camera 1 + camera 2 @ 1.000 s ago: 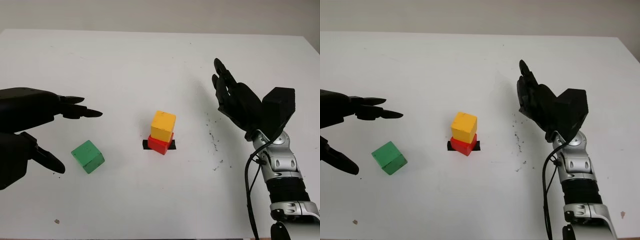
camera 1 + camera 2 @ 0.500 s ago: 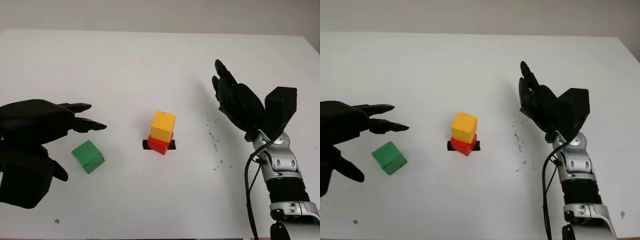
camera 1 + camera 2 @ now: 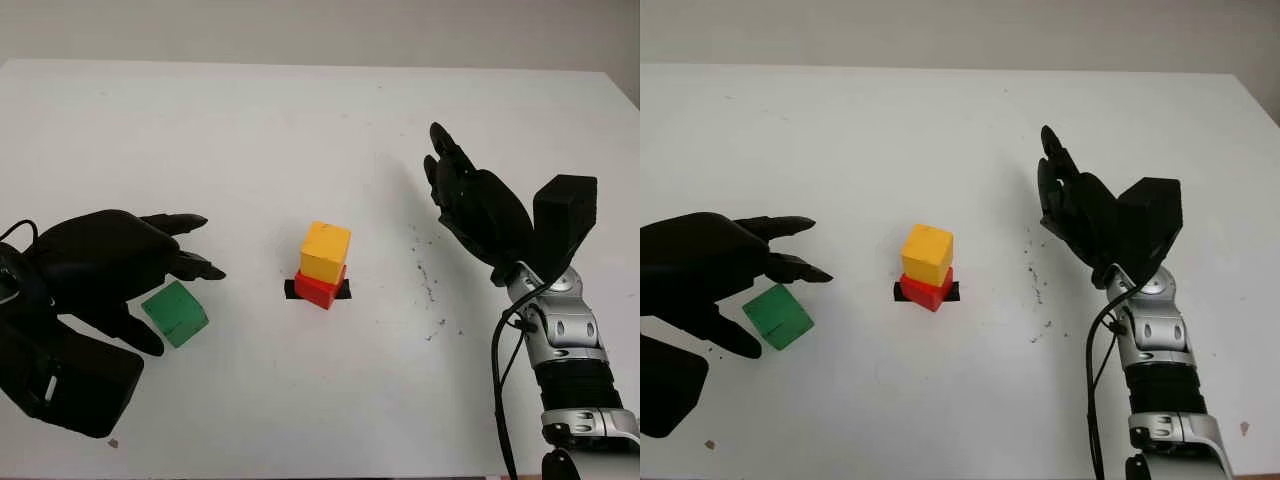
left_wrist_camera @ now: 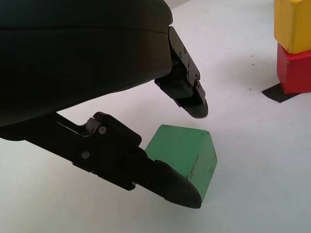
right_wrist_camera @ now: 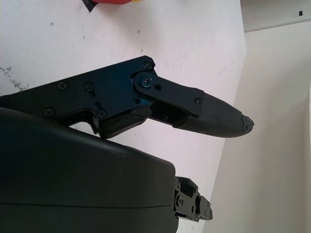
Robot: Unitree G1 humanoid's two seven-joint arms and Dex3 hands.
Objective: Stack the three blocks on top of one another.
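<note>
Left robot hand (image 3: 120, 262) open, hovering over green block (image 3: 176, 313), not gripping. Yellow block (image 3: 326, 252) stacked on red block (image 3: 318, 289). Right robot hand (image 3: 470, 200) open, raised above surface (image 3: 300, 130).

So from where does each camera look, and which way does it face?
Left eye: on the head, facing forward and down at the table; the left hand is over the green block, the right hand is open and raised.
Right eye: beside it, same scene.
Left wrist: at that hand, facing its fingers and the green block.
Right wrist: at that hand, facing across the table.
Shared: the yellow block on the red block shows in both eyes and the left wrist.
</note>
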